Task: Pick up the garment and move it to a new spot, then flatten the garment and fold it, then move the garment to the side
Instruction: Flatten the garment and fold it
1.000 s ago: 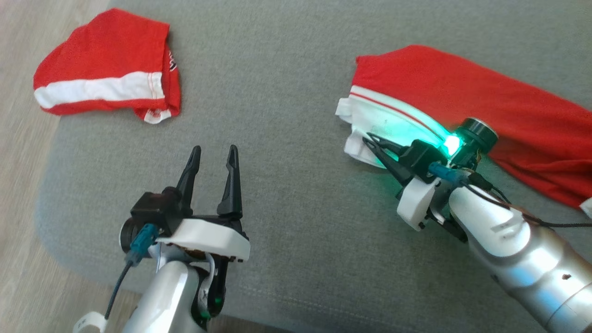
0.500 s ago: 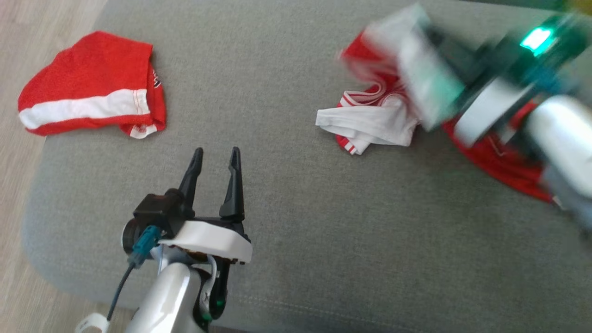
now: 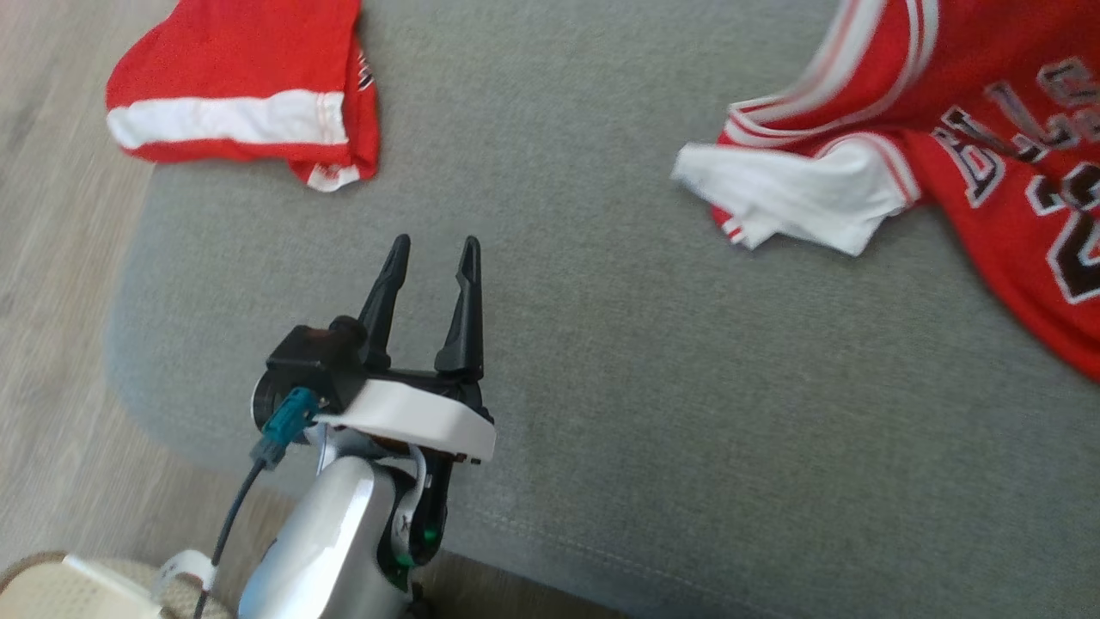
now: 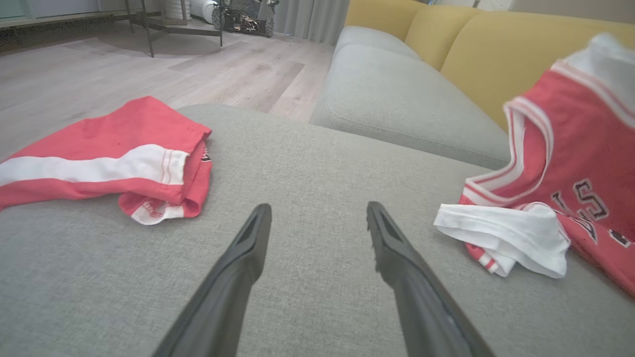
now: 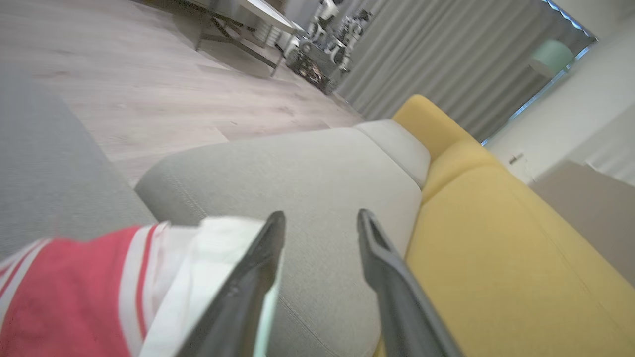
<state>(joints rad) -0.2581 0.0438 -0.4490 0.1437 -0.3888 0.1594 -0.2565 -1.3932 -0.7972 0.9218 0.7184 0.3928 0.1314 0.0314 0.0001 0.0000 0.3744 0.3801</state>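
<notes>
Jersey (image 3: 971,86) lies beside the parted, empty right fingers (image 5: 258,267), well apart from the wide left fingers (image 4: 394,258).

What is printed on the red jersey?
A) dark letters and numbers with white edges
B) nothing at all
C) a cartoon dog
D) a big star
A: in the head view, the red jersey has dark, white-edged letters and a number across its front.

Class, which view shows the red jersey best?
Head view: the jersey is seen from above, lettering and striped trim visible, though cropped at the right. The left wrist view shows it obliquely. The right wrist view shows a blurred corner beside the right claw.
</notes>
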